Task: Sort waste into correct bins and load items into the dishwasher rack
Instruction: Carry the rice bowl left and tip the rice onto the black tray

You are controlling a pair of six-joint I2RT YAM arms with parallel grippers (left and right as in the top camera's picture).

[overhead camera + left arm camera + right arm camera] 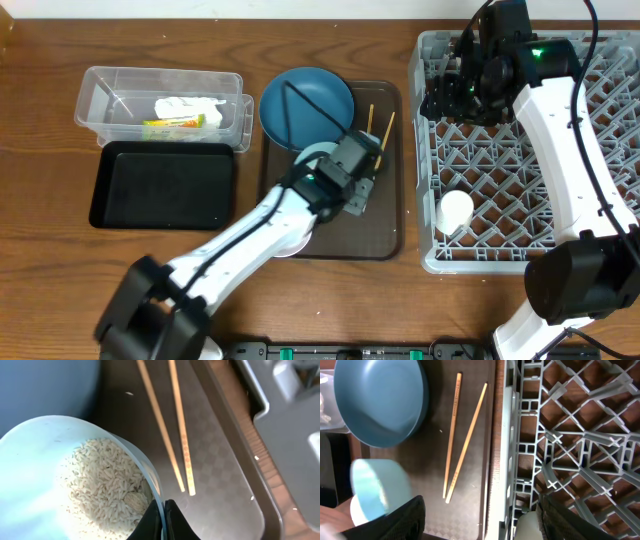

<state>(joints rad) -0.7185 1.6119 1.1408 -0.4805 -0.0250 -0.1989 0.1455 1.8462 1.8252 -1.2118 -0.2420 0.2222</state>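
**White links, black joints**

Left arm [240, 238], lower left: white tubular link between black joint housings. Right arm [565, 140], right edge: the same build, with a green light [540, 52] and black cables [592, 40]. Its fingers [400, 520] are matte black.

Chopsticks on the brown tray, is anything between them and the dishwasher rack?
Nothing loose stands between. The chopsticks lie on the brown tray next to the dishwasher rack; only the tray's raised rim and the rack's grey side wall separate them, so they must be lifted over.
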